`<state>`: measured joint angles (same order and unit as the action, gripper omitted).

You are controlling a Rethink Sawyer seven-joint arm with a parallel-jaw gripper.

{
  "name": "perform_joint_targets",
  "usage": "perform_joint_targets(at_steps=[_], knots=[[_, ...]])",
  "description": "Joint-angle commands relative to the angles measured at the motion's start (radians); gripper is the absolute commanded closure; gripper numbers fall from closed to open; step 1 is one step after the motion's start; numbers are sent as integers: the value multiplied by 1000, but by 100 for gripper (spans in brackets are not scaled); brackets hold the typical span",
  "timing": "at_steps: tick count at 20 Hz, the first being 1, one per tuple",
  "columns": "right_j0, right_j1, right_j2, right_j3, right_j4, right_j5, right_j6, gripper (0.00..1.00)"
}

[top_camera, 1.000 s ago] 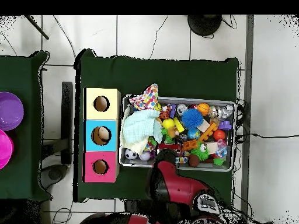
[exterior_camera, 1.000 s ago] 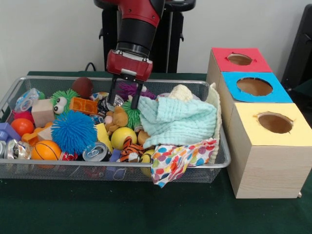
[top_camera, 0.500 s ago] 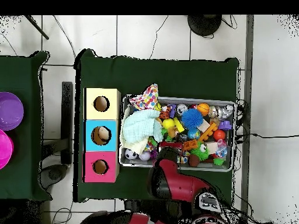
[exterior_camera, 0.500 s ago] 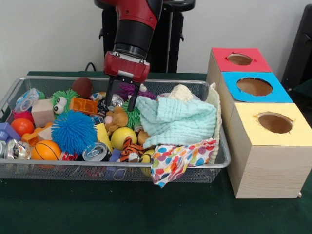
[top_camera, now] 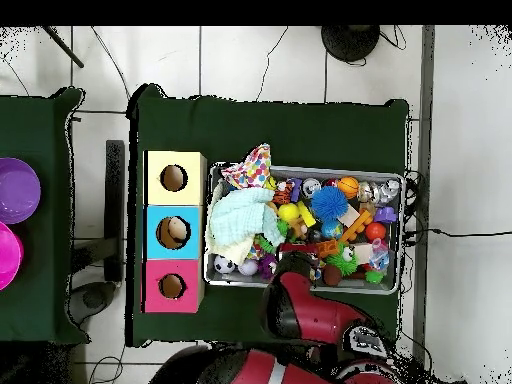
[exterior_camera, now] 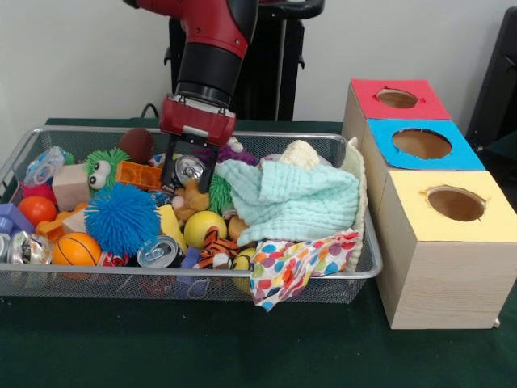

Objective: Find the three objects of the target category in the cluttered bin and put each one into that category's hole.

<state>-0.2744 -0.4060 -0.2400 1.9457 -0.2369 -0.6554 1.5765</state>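
A silver drink can (exterior_camera: 189, 169) is seen lying between the two open dark fingers of the gripper (exterior_camera: 187, 172), its round end turned toward the front camera, in the clutter at the far middle of the wire mesh bin (exterior_camera: 355, 271). From this the step in hand is judged to be the grasping of one target object, the category being taken, as a guess, to be cans. A second can (exterior_camera: 157, 251) is seen lying near the bin's front wall beside the blue spiky ball (exterior_camera: 123, 218), and crumpled silver pieces (exterior_camera: 24, 247) at the bin's left end may be a third, though that cannot be told for certain. Beside the bin, three wooden boxes are lined up, a hole in each: the red-topped box (exterior_camera: 397, 99), the blue-topped box (exterior_camera: 422, 144) and the yellow-topped box (exterior_camera: 456, 204). Which hole belongs to the can's category is not shown. In the overhead view something pale is seen inside the hole of the blue-topped box (top_camera: 176, 231), but what it is cannot be made out. For the next move, the can would need to be grasped, raised clear of the mint-green cloth (exterior_camera: 291, 200) and the bin's rim, carried across to the right-hand boxes, centred over the proper hole and released there; care is called for lest the can slip or catch the cloth.
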Motion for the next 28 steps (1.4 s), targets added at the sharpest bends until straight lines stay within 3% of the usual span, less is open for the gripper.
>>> perform_joint_targets(at_steps=[1,5,13,21,28], knots=[[-45,67,97,-124,-60,-93,183,0],[-105,53,168,-120,-145,-13,214,0],[-168,40,289,-106,-213,65,235,0],[-183,41,326,-114,-220,73,205,0],[-147,48,291,-127,-179,7,175,0]])
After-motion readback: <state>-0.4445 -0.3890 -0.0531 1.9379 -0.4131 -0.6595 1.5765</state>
